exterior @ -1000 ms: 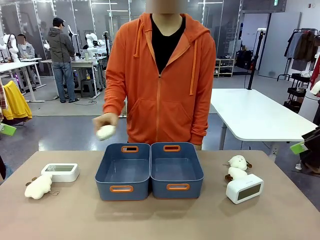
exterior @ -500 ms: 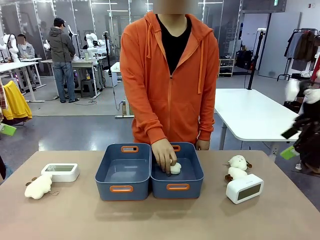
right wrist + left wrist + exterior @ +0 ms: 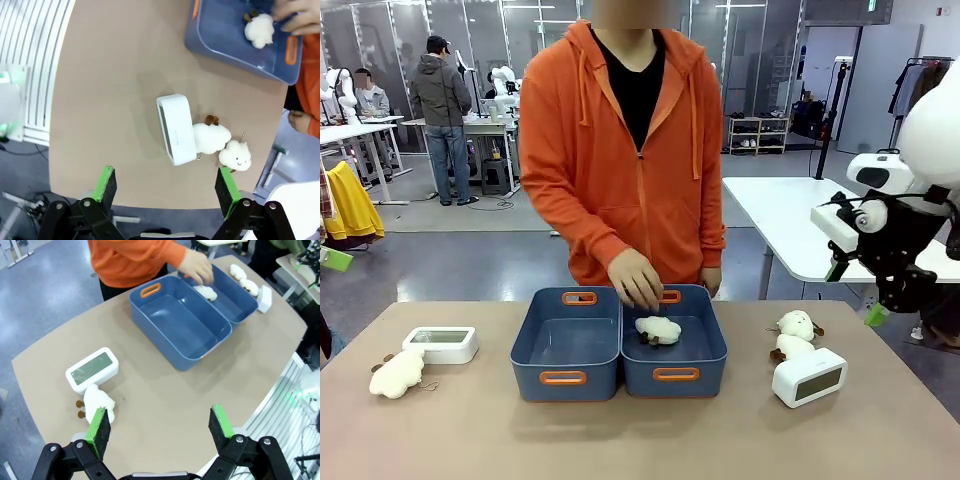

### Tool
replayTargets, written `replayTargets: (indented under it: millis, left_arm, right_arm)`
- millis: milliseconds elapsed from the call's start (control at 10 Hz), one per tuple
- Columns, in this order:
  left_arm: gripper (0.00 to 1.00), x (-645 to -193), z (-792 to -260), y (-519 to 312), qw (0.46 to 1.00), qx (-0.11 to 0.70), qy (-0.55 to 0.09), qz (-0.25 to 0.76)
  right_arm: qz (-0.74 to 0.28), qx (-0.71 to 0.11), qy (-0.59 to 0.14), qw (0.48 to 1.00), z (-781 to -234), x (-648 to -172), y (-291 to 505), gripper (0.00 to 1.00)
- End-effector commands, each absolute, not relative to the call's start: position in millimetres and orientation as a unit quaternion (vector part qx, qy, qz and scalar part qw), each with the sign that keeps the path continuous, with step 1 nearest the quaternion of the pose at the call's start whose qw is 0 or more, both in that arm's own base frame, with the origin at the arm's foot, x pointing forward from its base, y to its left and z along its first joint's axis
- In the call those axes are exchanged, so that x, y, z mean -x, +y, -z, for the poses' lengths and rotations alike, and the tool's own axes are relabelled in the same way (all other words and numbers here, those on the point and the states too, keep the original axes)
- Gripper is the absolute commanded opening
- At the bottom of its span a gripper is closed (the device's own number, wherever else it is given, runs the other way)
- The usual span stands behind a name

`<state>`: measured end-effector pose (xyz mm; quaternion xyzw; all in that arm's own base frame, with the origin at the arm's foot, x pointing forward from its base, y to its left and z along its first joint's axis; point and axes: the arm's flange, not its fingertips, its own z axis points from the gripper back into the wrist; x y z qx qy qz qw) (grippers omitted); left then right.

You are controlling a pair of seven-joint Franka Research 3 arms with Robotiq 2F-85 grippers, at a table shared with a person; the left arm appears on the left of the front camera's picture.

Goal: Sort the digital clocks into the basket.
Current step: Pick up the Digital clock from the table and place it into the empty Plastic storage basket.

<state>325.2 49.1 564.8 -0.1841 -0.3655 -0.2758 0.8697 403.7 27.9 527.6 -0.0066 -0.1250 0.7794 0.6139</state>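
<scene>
Tan table (image 3: pixel 640 440) in an open lab hall; a person in an orange hoodie stands at the far side. Two blue tubs sit side by side at table centre. The left basket (image 3: pixel 530 372) shows a bare floor. The right basket (image 3: pixel 640 378) holds one cream plush toy (image 3: pixel 657 330). The person's hand (image 3: pixel 634 280) hangs just above that toy, near the far rim; contact not evident.

Clock 1 (image 3: pixel 440 344) lies flat, screen up, at the left of the front frame, well apart from the left basket. A second plush toy (image 3: pixel 397 373) is just beside it, lower left. Clock 2 (image 3: pixel 809 377) is at the lower right, propped with its screen toward the camera, hard against a pair of plush toys (image 3: pixel 795 335) behind it. Both clocks are on the table, outside the baskets.

State of left gripper (image 3: pixel 159 426): jaws spread wide, nothing between the pads, high over the table. In its wrist view Clock 1 sits mid-left, up-frame of the left pad and outside the gap, with the second plush toy between clock and pad.

State of right gripper (image 3: pixel 166 186): jaws wide, nothing held, high over the table. Clock 2 sits at frame centre, straight up-frame from the gap, well apart from the pads. In the front view the right arm enters at the right edge, and its fingers are visible there, spread open.
</scene>
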Motion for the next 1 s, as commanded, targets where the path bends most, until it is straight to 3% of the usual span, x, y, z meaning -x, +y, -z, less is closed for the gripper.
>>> replayTargets:
  millis: [0,300,700,900]
  left_arm:
    - [1.00,-324,-565,50,0.867,0.187,-0.364,0.285]
    - [1.00,-324,-565,50,0.867,0.187,-0.364,0.285]
    - [1.00,-324,-565,50,0.867,0.187,-0.364,0.285]
    - [1.00,-324,-565,50,0.867,0.187,-0.364,0.285]
  right_arm:
    - [-0.785,0.004,-0.136,0.604,-512,-421,23,1.00]
    - [-0.769,-0.031,-0.121,0.626,-425,-457,47,1.00]
    - [-0.778,-0.054,-0.045,0.625,-369,-465,60,1.00]
    - [-0.774,-0.012,-0.072,0.629,-354,-478,60,1.00]
